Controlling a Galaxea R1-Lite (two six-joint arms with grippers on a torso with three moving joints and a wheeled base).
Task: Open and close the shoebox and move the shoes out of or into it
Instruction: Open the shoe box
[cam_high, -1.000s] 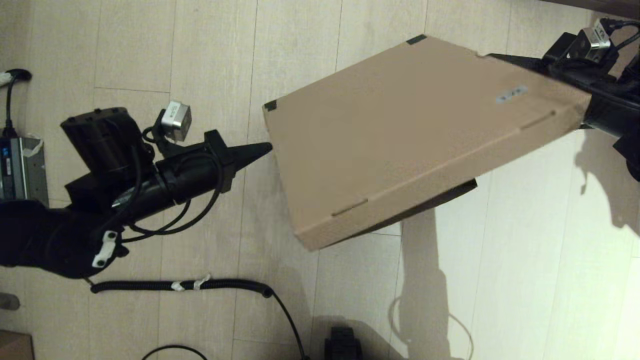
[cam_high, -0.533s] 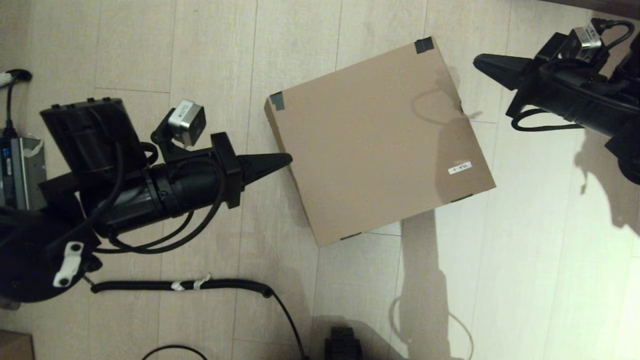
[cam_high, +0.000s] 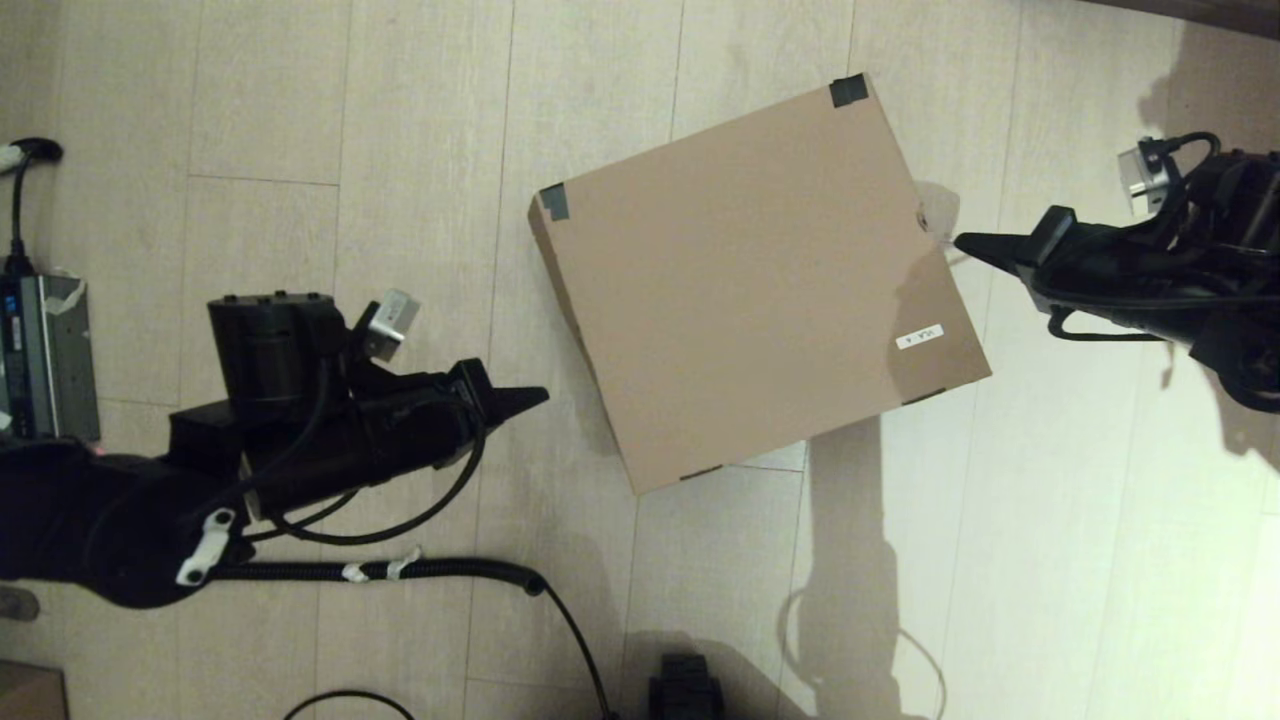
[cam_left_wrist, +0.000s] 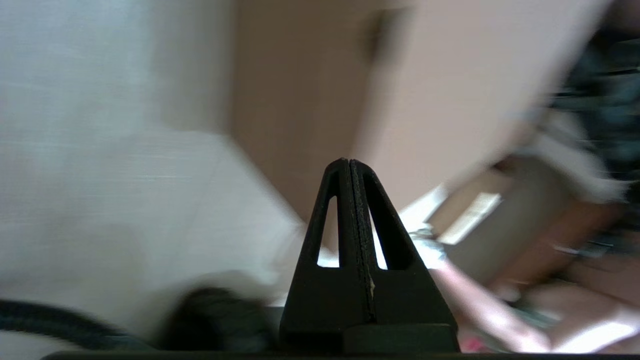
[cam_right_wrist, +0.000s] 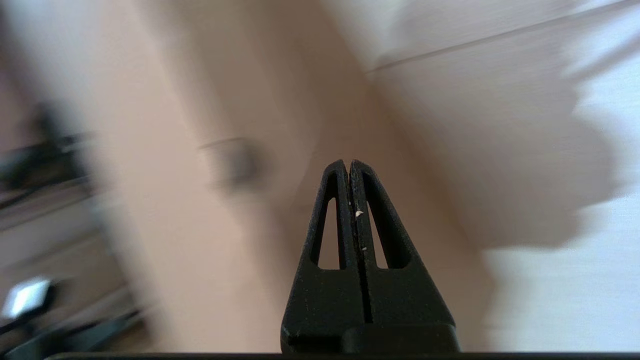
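Note:
The brown cardboard shoebox (cam_high: 745, 270) lies on the floor with its lid down flat, black tape on two far corners and a small white label near its right edge. The shoes are hidden. My left gripper (cam_high: 540, 397) is shut and empty, a short way off the box's left side, apart from it. My right gripper (cam_high: 962, 241) is shut and empty too, its tip just off the box's right edge. Both wrist views show pressed-together fingers, with the left gripper (cam_left_wrist: 348, 162) and the right gripper (cam_right_wrist: 348, 164) pointing toward blurred cardboard (cam_right_wrist: 210, 165).
A coiled black cable (cam_high: 400, 572) runs along the floor near me, below the left arm. A grey device (cam_high: 40, 340) sits at the far left. A dark object (cam_high: 685, 690) stands at the near edge, and a brown cardboard scrap (cam_high: 30, 692) lies at the near left corner.
One second ago the lid was raised by the right arm; it has dropped shut. Since then the left gripper has drawn back toward me, and the right gripper has moved nearer me, along the box's right edge.

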